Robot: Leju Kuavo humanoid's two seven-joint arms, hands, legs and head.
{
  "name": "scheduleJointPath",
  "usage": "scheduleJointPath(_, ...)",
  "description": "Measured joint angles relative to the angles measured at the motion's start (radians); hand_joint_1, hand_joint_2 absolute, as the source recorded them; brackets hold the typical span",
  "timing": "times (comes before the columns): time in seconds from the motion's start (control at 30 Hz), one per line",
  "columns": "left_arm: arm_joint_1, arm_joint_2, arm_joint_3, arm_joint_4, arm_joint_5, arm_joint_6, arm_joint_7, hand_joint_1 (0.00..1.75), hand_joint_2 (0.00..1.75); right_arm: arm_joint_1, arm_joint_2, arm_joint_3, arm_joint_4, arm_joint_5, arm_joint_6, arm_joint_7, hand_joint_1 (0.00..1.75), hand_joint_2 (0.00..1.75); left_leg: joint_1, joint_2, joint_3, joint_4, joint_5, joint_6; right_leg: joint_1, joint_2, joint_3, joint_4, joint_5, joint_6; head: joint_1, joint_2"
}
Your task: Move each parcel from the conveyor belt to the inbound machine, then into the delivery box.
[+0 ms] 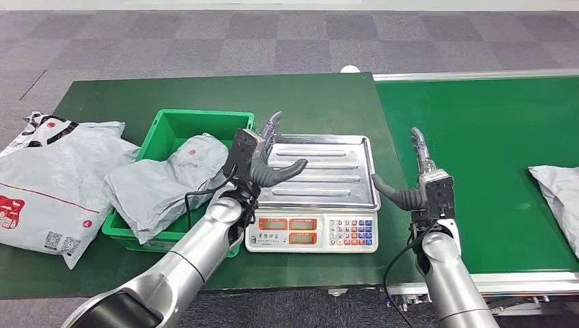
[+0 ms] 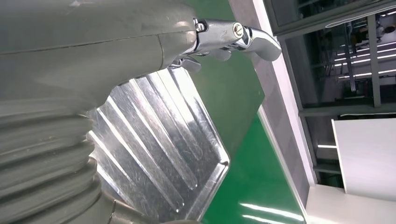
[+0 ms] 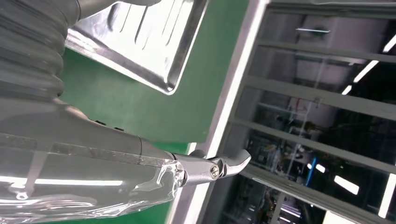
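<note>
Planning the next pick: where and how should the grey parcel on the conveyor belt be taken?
Probably by its near-left edge, coming from above with the right hand: the grey parcel lies flat on the conveyor belt, that edge nearest the hand.

Both hands empty, fingers apart: left hand [image 1: 263,158] over scale tray [image 1: 341,171], right hand [image 1: 416,179] beside it.
</note>
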Motion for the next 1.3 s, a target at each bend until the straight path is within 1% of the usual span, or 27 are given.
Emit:
scheduleJointPath(0.3,-0.001,-0.009,-0.009,0.0,-0.002,0.008,-0.006,0.0,1.75,0.035,0.006,-0.003,-0.055,-0.007,-0.015,-0.004,0.0,1.75,0.0,0.0,0.0,0.0,0.0,0.0,0.0,0.0,0.0,0.0,0.0,0.0,0.0,0.0)
scheduleJointPath(0.6,-0.001,-0.01,-0.013,0.0,-0.003,0.009,-0.007,0.0,1.75,0.046,0.006,-0.003,-0.07,-0.004,-0.017,-0.004,0.0,1.75,0.0,0.0,0.0,0.0,0.0,0.0,0.0,0.0,0.0,0.0,0.0,0.0,0.0,0.0)
scheduleJointPath(0.77,-0.001,-0.009,-0.013,0.0,-0.004,0.021,-0.013,0.0,1.75,0.045,0.005,-0.003,-0.071,0.037,-0.061,-0.014,0.0,1.75,0.0,0.0,0.0,0.0,0.0,0.0,0.0,0.0,0.0,0.0,0.0,0.0,0.0,0.0)
scheduleJointPath(0.83,-0.001,-0.009,-0.013,0.0,-0.005,0.025,-0.017,0.0,1.75,0.044,0.003,-0.003,-0.069,0.053,-0.064,-0.006,0.0,1.75,0.0,0.0,0.0,0.0,0.0,0.0,0.0,0.0,0.0,0.0,0.0,0.0,0.0,0.0)
scheduleJointPath(1.3,-0.017,-0.009,-0.027,0.021,-0.009,-0.004,-0.038,0.0,1.75,0.029,-0.006,-0.005,-0.034,0.035,0.04,0.003,0.0,1.75,0.0,0.0,0.0,0.0,0.0,0.0,0.0,0.0,0.0,0.0,0.0,0.0,0.0,0.0)
